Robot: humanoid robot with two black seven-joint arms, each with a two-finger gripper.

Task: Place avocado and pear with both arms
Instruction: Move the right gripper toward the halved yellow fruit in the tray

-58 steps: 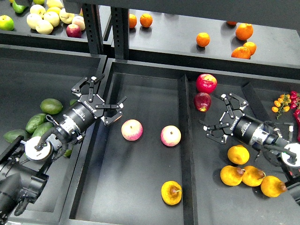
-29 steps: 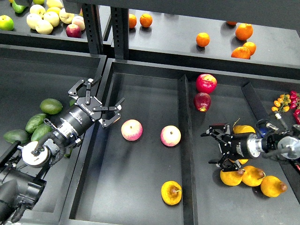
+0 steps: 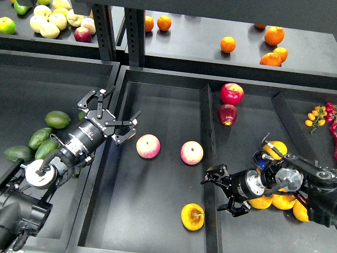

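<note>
A yellow-orange pear lies at the front of the middle tray. My right gripper is open and empty. It hangs over the divider just right of that pear, not touching it. More pears lie behind it in the right tray, partly hidden by my arm. Several green avocados lie in the left tray. My left gripper is open and empty over the wall between the left and middle trays, to the right of the avocados.
Two pink-yellow apples lie mid-tray. Two red apples sit at the back of the right tray. Oranges and pale apples lie on the upper shelf. Black shelf posts stand behind.
My right gripper swung down and left, from over the right tray's pears to the divider beside the middle tray's pear. My left gripper drew back slightly toward the lower left.
</note>
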